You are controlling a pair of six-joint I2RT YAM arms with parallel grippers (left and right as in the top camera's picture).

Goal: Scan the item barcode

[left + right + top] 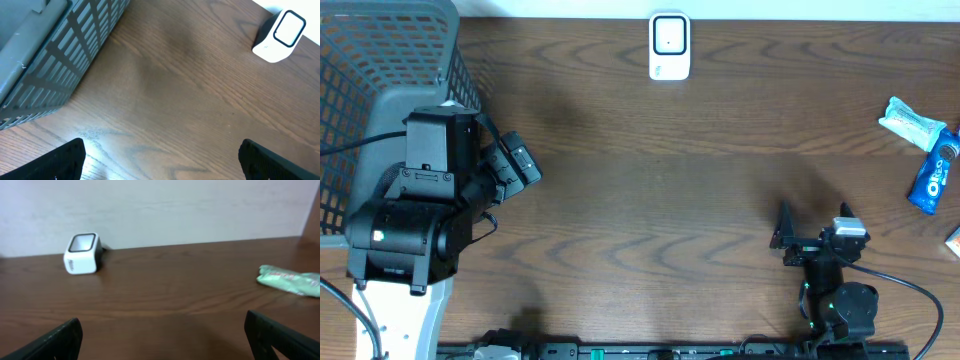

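While both claws stand wide and empty, nothing looks begun. Left gripper (525, 165) sits beside the basket (380, 60); right gripper (815, 220) near the front. Green packet (912, 122) and blue packet (932, 175) lie far right, well apart from the scanner (669, 46). Pick-up and scan remain.

The scanner (669, 46) stands at the middle of the table's (650, 200) far edge. The basket (380, 60) sits at the far left corner. A pouch (912, 122) lies near the right edge, a packet (932, 172) just before it.
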